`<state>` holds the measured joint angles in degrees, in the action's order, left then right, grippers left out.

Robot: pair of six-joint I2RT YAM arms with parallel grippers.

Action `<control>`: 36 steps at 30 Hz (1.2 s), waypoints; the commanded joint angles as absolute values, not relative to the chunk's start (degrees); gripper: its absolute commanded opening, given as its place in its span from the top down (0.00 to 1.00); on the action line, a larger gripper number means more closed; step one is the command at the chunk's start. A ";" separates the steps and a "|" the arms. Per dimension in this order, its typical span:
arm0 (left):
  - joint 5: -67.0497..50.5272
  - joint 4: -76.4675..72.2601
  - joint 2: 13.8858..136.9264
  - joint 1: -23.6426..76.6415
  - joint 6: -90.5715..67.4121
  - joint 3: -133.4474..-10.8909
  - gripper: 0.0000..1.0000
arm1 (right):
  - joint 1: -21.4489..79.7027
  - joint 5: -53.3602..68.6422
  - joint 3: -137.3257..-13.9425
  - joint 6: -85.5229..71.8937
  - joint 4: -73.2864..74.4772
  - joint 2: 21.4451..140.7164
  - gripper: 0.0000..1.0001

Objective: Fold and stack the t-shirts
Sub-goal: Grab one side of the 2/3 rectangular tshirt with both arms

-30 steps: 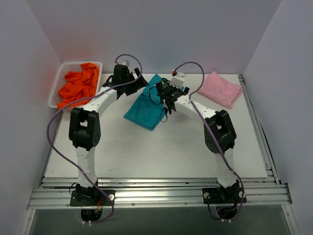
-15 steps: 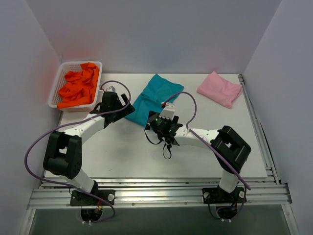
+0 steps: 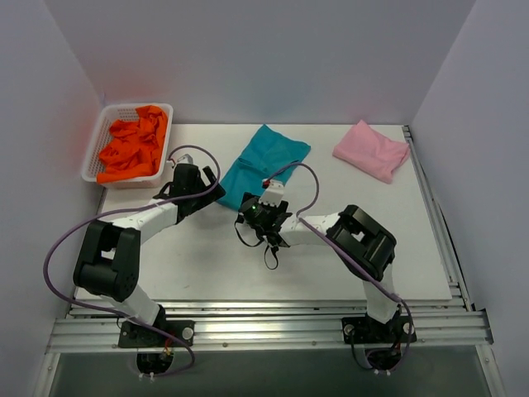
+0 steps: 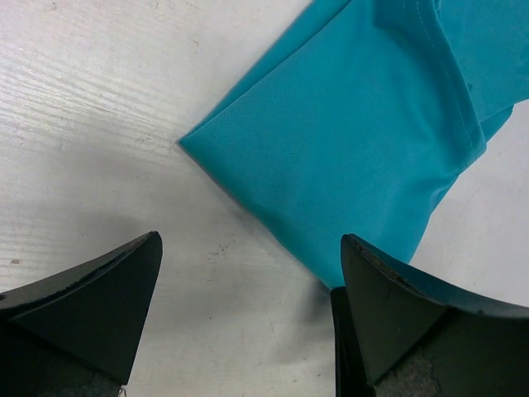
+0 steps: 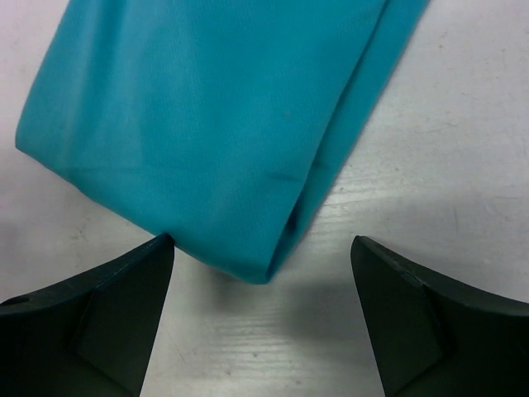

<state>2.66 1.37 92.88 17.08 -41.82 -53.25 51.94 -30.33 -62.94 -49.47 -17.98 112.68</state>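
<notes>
A teal t-shirt [image 3: 269, 161] lies folded flat on the white table, running from far right to near left. My left gripper [image 3: 207, 190] is open and empty at the shirt's near left corner. In the left wrist view [image 4: 248, 318] the teal cloth [image 4: 355, 141] lies just ahead of the fingers. My right gripper [image 3: 250, 212] is open and empty at the shirt's near end. In the right wrist view [image 5: 263, 310] the folded teal edge [image 5: 207, 124] sits between and ahead of the fingers. A folded light pink t-shirt [image 3: 372, 150] lies at the far right. Bright orange t-shirts [image 3: 132, 145] fill the basket.
A white lattice basket [image 3: 124, 108] stands at the far left corner. Grey walls close in the table on three sides. A metal rail [image 3: 264, 327] runs along the near edge. Purple cables loop from both arms.
Both grippers have drawn back from over the teal shirt to its near end. The shirt settled flat after the first earlier frame and has lain still since.
</notes>
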 commanded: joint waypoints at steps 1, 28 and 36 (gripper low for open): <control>3.52 -2.63 92.64 16.44 -41.92 -52.91 0.02 | 52.03 -30.24 -64.86 -50.80 -18.81 115.31 0.17; 15.46 3.25 75.69 24.34 -55.45 -38.16 0.00 | 52.12 -42.18 -47.73 -56.16 -1.15 93.71 1.00; 15.73 -6.67 69.52 38.31 -60.47 -27.87 0.00 | 54.14 -47.18 -42.89 -61.17 8.08 84.04 0.00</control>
